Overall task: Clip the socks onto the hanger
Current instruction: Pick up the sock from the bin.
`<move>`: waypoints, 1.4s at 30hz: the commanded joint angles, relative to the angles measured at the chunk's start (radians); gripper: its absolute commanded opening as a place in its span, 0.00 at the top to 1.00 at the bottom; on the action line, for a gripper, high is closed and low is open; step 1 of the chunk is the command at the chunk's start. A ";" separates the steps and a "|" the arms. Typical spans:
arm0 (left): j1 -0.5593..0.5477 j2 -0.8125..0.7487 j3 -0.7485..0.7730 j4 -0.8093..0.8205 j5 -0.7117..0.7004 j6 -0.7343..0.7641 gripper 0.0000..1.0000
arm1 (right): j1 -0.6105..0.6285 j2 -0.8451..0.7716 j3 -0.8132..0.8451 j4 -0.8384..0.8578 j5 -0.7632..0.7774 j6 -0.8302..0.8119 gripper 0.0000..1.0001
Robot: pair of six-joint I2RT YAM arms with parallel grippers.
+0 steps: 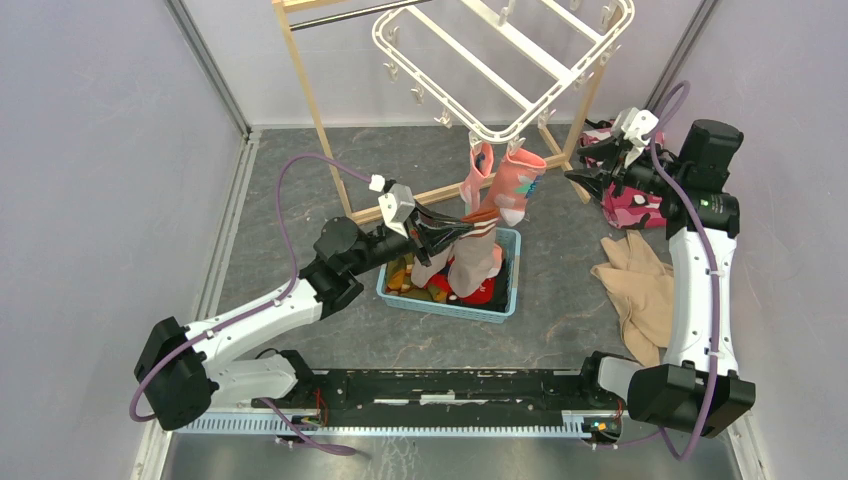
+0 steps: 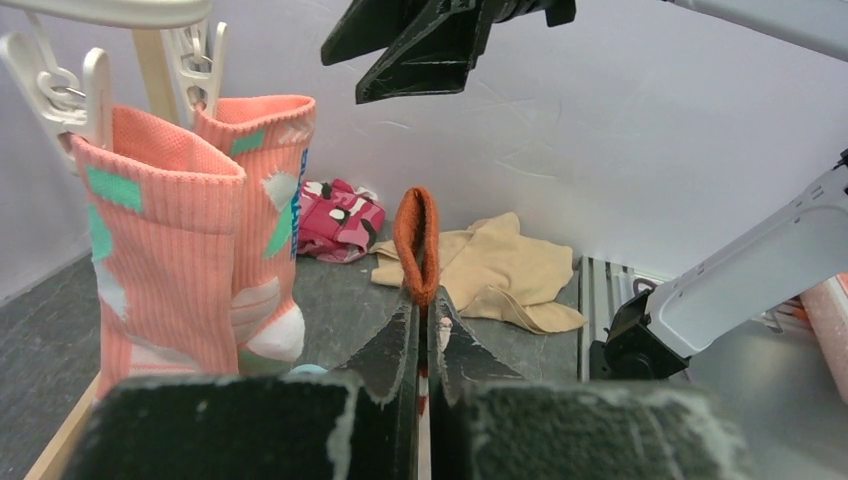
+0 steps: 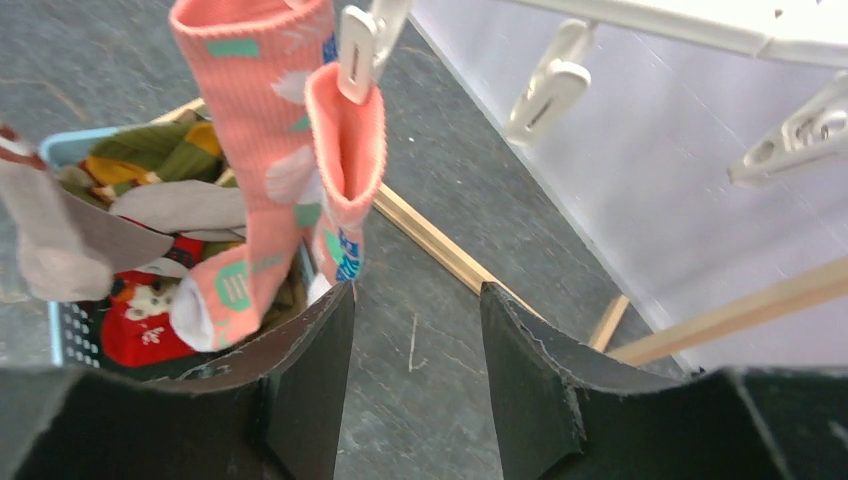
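We see the left pincer (image 2: 422,305) clamped on a red-cuffed sock (image 2: 417,235), the right pincer (image 3: 415,300) apart beside the clipped pink socks (image 3: 262,150).

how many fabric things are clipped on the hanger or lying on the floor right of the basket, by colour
salmon-pink socks, clipped on the hanger: 2
pink camouflage cloth: 1
tan garment: 1
total: 4

Ribbed knit socks (image 2: 170,270), glossy white plastic hanger (image 3: 700,20), pale wooden stand (image 3: 740,312)
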 commanded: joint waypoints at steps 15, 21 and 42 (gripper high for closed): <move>-0.051 0.041 0.135 -0.099 0.018 0.129 0.98 | 0.053 0.058 -0.049 0.088 0.024 -0.197 0.40; -0.051 -0.030 0.139 -0.275 -0.045 0.233 0.98 | 0.078 0.029 -0.158 0.089 0.062 -0.235 0.39; -0.051 -0.157 0.120 -0.428 -0.148 0.318 0.98 | 0.309 0.045 -0.137 0.351 0.192 0.109 0.42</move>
